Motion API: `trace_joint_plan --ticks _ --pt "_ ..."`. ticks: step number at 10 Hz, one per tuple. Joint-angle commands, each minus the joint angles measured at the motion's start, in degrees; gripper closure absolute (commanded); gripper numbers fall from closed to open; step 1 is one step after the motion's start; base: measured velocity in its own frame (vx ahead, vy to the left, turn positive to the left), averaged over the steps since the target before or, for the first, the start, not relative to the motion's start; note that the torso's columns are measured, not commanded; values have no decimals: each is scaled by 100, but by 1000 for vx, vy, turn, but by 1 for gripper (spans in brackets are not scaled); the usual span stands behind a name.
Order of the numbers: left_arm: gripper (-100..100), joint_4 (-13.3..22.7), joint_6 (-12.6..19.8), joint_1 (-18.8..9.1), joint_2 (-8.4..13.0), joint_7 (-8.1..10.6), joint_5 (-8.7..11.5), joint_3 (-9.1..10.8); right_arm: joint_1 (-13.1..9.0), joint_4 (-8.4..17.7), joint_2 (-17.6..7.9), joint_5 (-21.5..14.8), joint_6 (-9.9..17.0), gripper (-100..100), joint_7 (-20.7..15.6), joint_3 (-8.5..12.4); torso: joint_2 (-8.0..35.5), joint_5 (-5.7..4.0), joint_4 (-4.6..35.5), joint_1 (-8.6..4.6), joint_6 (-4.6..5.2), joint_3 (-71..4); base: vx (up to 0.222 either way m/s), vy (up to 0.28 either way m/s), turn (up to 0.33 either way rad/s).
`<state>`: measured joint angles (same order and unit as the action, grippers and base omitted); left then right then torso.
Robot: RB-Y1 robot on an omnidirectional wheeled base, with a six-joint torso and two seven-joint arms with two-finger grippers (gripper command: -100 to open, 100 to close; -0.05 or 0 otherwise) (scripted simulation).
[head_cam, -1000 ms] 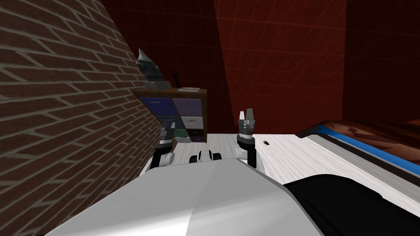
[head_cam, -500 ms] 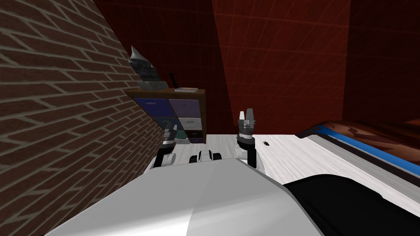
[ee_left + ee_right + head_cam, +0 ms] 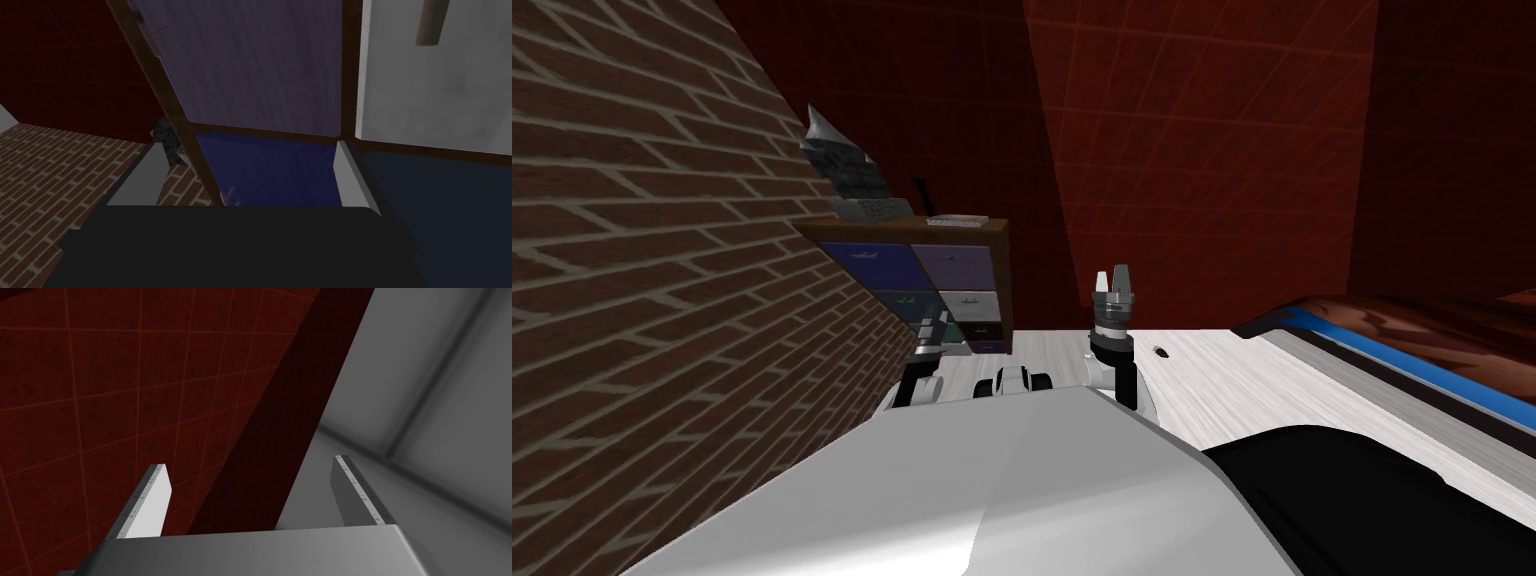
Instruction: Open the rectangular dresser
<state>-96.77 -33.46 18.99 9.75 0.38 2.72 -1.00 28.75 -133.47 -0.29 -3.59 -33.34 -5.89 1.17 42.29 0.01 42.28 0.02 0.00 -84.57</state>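
Closest in, the left gripper [image 3: 245, 149] is right up against the furniture with its fingers spread wide and nothing between them. Its wrist view looks across a dark brown frame rail onto a deep blue drawer front [image 3: 270, 170], with a muted purple drawer front [image 3: 250, 65] next along. A plain white drawer front [image 3: 435, 90] sits beside that one and carries a short, dull bar handle [image 3: 430, 22], which lies well off the gripper's line.

The right gripper [image 3: 1113, 272] is raised out in the open, its fingers also parted and empty.

A little farther out is the target, the rectangular brown-framed dresser with its grid of coloured drawers [image 3: 927, 285]. It stands on the pale floor, tucked against the brown brick wall [image 3: 632, 250]. From the head view every drawer looks flush and closed. On top are a grey crumpled-looking heap [image 3: 847, 180] and a thin flat item [image 3: 957, 219], and behind them is the dark red tiled wall [image 3: 1192, 150].

By my reading the approach is nearly done and nothing is gripped. What's left is to line up on a handle, pinch it and pull.
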Motion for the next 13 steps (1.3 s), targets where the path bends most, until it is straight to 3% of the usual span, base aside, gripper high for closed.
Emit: trace_joint_plan --ticks 1,6,11,13 --pt "-100 447 11 -148 -19 -9 -16 12 0 0 0 0 0 0 0 0 1 0 1 -1 0 1 69 -42 -18" --pt "-100 1194 14 -337 -285 -35 -55 9 0 0 0 0 0 0 0 0 2 -1 1 -2 0 2 71 -49 -14" --pt "-100 1605 16 -441 -1042 -49 -77 8 0 0 0 0 0 0 0 0 3 0 1 0 0 2 45 -32 -9" --pt "-100 1624 15 -446 -1187 -50 -78 8 -1 0 0 0 0 0 0 0 7 0 2 3 0 5 6 -6 0"
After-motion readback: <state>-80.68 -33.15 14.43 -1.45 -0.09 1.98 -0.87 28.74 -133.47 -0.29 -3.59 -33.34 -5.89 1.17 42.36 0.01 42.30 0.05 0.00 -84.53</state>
